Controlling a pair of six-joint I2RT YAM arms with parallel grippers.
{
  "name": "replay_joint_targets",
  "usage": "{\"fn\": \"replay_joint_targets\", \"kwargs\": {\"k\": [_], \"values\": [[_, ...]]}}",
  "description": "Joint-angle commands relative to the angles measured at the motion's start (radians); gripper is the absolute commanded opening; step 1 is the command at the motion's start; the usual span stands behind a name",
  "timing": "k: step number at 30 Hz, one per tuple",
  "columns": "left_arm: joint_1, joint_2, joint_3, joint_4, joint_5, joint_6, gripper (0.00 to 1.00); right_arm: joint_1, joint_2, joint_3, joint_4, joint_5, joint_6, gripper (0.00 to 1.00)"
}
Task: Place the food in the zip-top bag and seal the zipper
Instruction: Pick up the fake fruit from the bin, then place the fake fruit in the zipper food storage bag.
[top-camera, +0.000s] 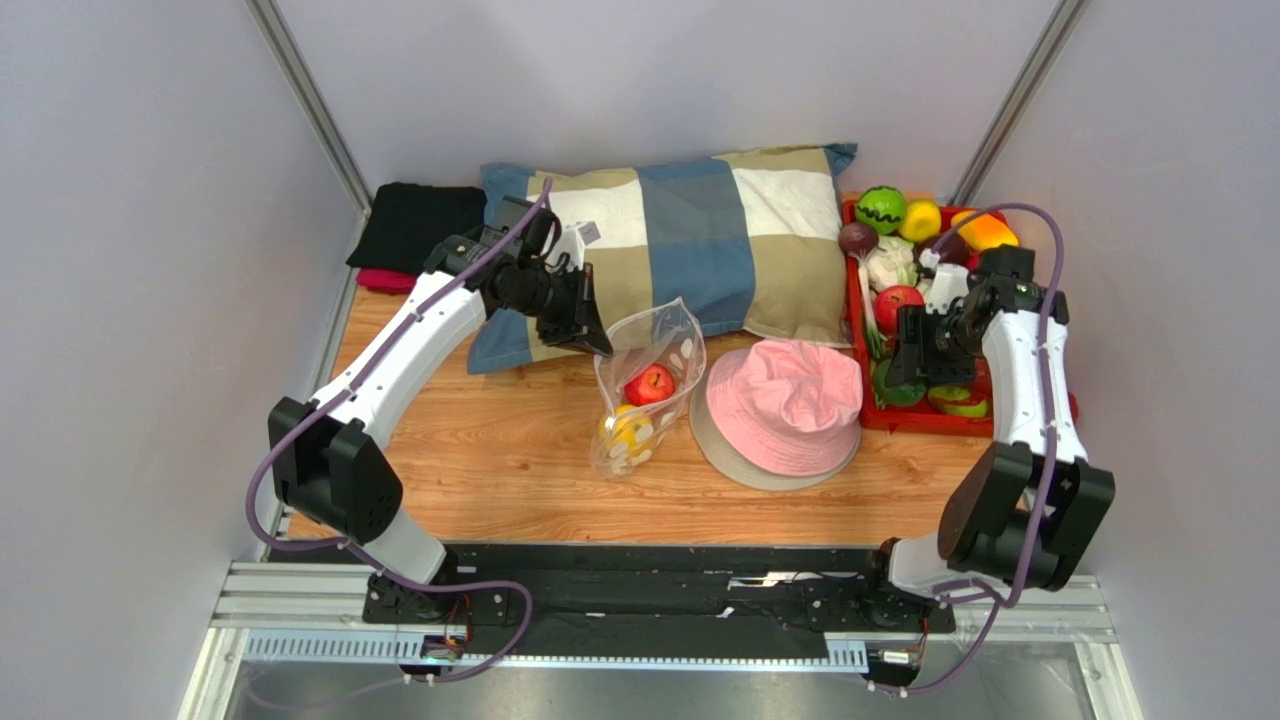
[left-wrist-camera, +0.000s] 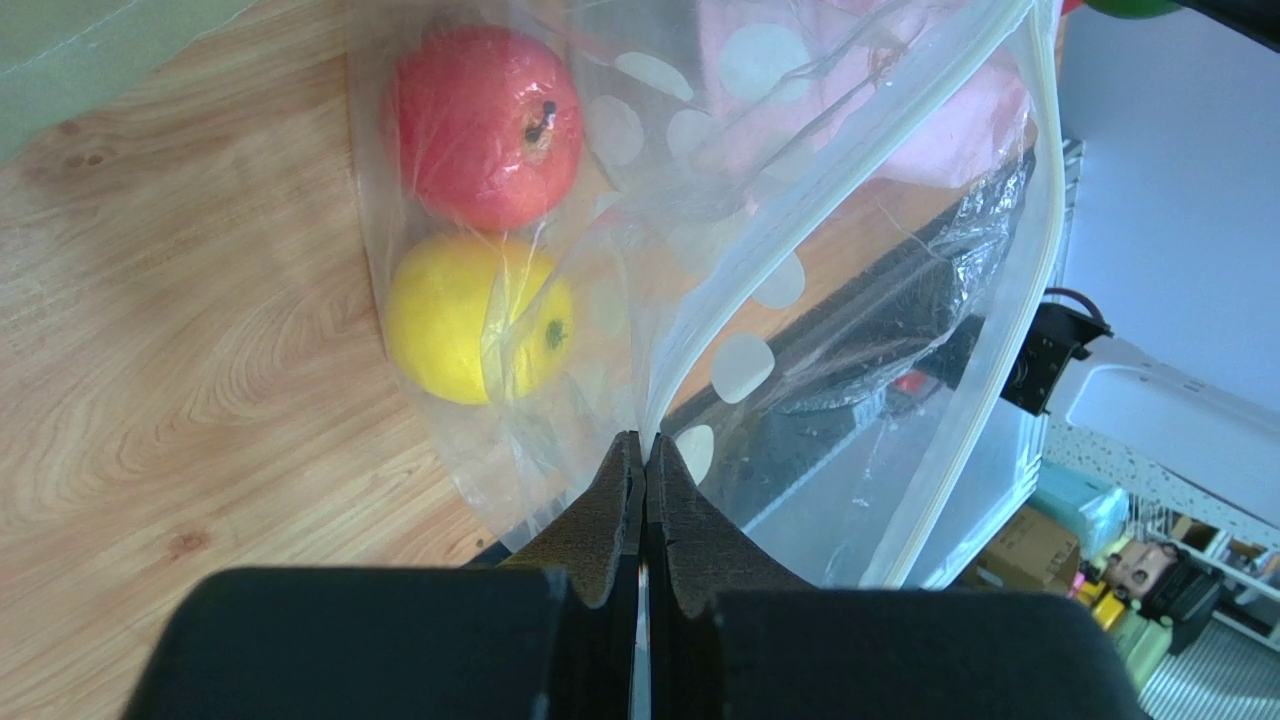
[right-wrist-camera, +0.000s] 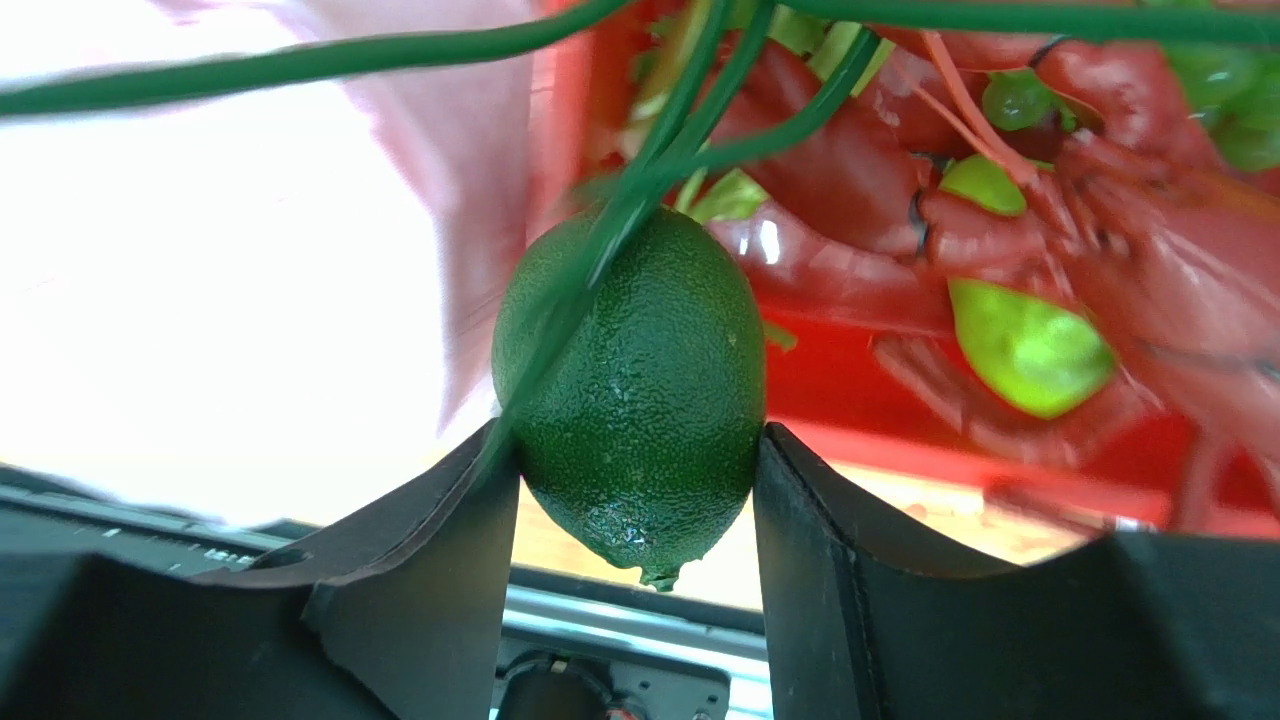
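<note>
The fingers (left-wrist-camera: 601, 518) of the left gripper (left-wrist-camera: 646, 477) are pressed together on one lip of the zip-top bag (left-wrist-camera: 781, 315), pinching it right where the pale zipper (left-wrist-camera: 842, 203) runs into them. They hold that end raised off the wooden surface (top-camera: 496, 450). The other lip hangs apart, leaving the mouth open. The bag lies in front of the checked pillow (top-camera: 706, 240), left of the pink hat (top-camera: 781, 405). A red apple (left-wrist-camera: 484, 128) and a yellow fruit (left-wrist-camera: 466, 323) already sit at its closed end, touching each other.

At the right, the right gripper (right-wrist-camera: 639, 450) is clamped across the middle of a dark green lime (right-wrist-camera: 639, 375), one finger on each flank, above the red tray (top-camera: 962, 423). The rest of the toy produce (top-camera: 902, 225) is piled there.

The film looks thin, limp and slippery, likely to crumple or slide if taken by the dotted panel. The stiffer zipper strip is the better place to hold it, and the place to press along when sealing. The lime appears light and hard, with a rounded, pebbled skin that could squirt out of a loose grip. A hold across its widest part, as here, seems soundest. With two pieces bagged and one in transit, the job looks well short of done.
</note>
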Motion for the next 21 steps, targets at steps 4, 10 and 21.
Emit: {"fn": "replay_joint_targets", "kwargs": {"k": [4,10,21], "values": [[-0.001,0.007,0.009,0.018,0.017,-0.01,0.0,0.0,-0.126,0.171,-0.187,-0.146,0.014,0.35],[-0.001,0.01,0.006,0.019,0.031,-0.012,0.0,0.101,-0.147,0.315,-0.175,-0.39,0.108,0.34],[-0.001,-0.004,-0.011,0.018,0.02,0.001,0.0,0.748,-0.104,0.452,0.141,-0.226,0.094,0.35]]}}
